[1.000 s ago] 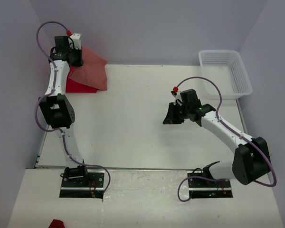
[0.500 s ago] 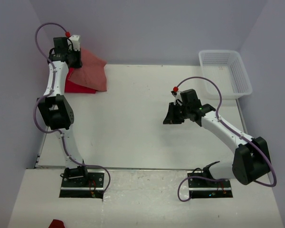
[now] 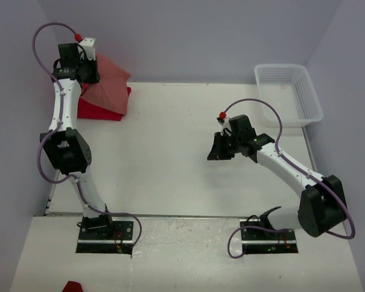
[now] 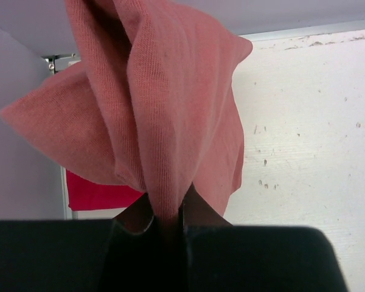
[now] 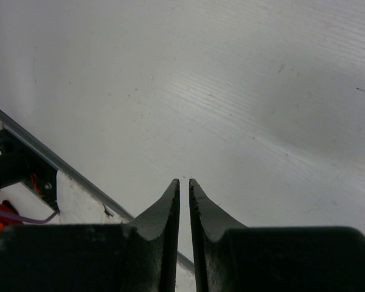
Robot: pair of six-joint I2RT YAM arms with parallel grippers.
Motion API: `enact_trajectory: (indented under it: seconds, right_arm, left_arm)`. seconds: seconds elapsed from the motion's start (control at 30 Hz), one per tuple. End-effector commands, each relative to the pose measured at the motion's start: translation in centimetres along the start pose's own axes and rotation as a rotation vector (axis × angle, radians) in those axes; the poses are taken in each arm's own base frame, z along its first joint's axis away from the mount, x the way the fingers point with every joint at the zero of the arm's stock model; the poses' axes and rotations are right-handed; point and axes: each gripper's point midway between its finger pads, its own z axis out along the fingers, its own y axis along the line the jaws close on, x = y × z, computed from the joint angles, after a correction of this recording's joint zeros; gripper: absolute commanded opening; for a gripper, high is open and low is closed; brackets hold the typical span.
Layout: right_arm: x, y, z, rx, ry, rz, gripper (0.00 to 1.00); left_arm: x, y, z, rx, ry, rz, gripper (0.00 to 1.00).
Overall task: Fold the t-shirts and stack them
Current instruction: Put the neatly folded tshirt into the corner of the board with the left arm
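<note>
Pinches a bunch of the pink t-shirt (image 4: 170, 109) tight in the left pincer (image 4: 167, 213), raised above the far left corner of the desk (image 3: 170, 152), letting the cloth hang loose, likely for spreading out to fold. Leaves the red t-shirt (image 3: 100, 111) lying on the desk beneath. Holds the right pincer (image 5: 184, 182) closed to a thin slit, empty, well apart, out of the way.

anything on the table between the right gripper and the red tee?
Nothing. In the top view, the stretch from the right gripper to the red tee is bare white table.
</note>
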Motion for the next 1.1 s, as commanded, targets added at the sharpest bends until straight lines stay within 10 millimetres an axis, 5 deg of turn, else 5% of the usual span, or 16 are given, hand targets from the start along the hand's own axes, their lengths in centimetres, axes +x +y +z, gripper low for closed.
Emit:
enact_trajectory:
  seconds: [0.0,0.4,0.8,1.07]
  right_arm:
    - [-0.5,0.2,-0.7,0.011,-0.036,-0.021,0.12]
    - [-0.5,0.2,-1.0,0.020,-0.039,-0.018,0.13]
    - [1.3,-0.2,-0.5,0.028,0.015,0.011,0.13]
    - [0.1,0.4,-0.6,0.025,0.015,-0.003,0.13]
  left_arm:
    - [-3.8,0.5,-2.9,-0.019,-0.120,0.037,0.00]
    - [-0.6,2.7,1.2,-0.079,-0.020,0.022,0.00]
    - [3.9,8.7,8.1,-0.287,0.076,0.063,0.00]
    - [7.9,12.1,11.2,-0.423,0.152,0.112,0.00]
